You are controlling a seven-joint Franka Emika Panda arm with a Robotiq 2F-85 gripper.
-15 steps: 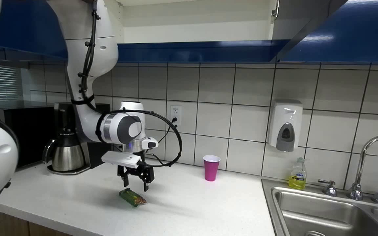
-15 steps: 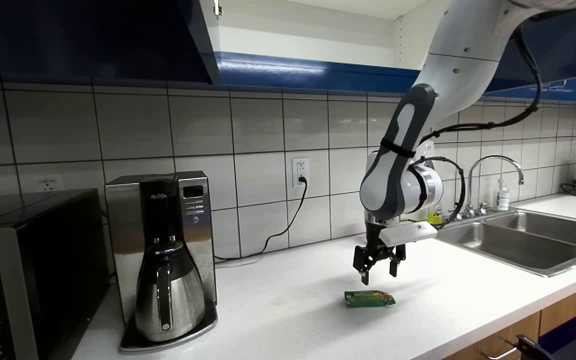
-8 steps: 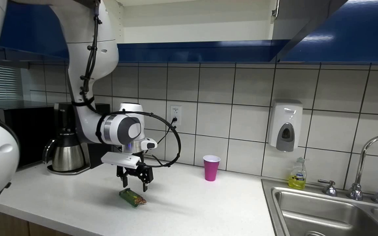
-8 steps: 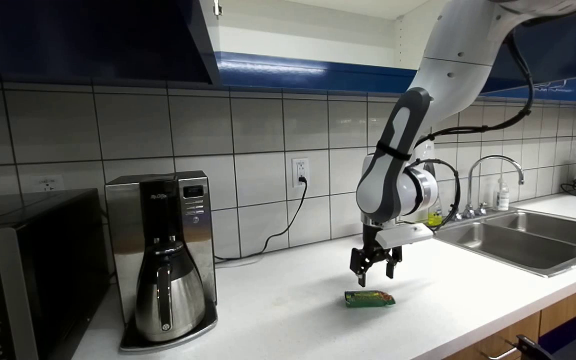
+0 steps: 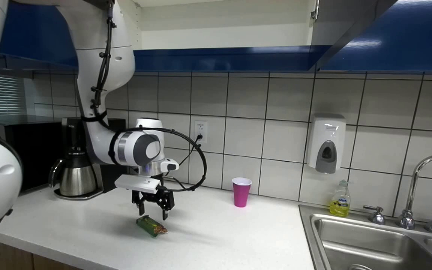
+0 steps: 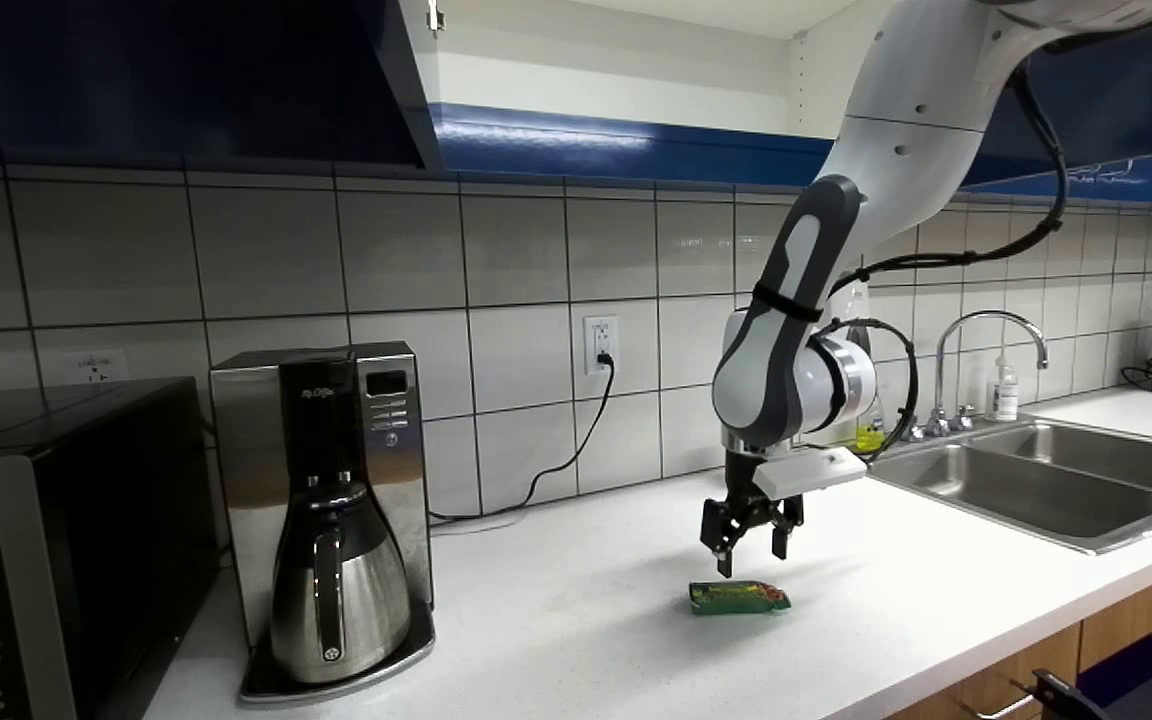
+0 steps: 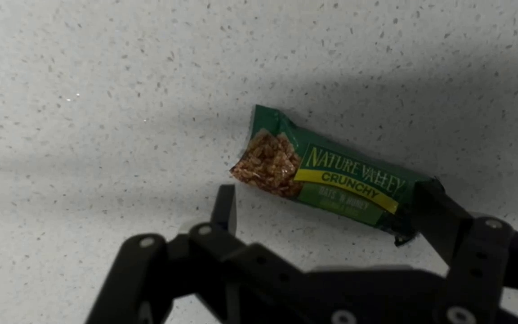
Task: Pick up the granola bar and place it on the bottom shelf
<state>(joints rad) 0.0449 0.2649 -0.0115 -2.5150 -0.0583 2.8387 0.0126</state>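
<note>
The granola bar point(image 5: 151, 225) is a green packet with a brown oat picture at one end. It lies flat on the white countertop, and also shows in an exterior view point(image 6: 738, 598) and the wrist view point(image 7: 344, 180). My gripper point(image 5: 153, 214) points down, open and empty, a little above the bar and apart from it in both exterior views point(image 6: 752, 562). In the wrist view the bar lies slanted, and one finger covers its yellow-banded end. The bottom shelf's top surface is hidden behind the blue lower trim point(image 5: 219, 59) of the open overhead cabinet, also in an exterior view point(image 6: 626, 145).
A pink cup point(image 5: 241, 193) stands near the tiled wall. A coffee maker point(image 6: 336, 520) and a black microwave point(image 6: 66, 540) stand on the counter. A steel sink point(image 5: 366, 240) with a faucet lies at the other end. An open cabinet door point(image 5: 343, 30) hangs beside the cabinet opening.
My gripper has shifted slightly sideways, toward the coffee maker, and a little lower. It stays open. The granola bar has not moved.
</note>
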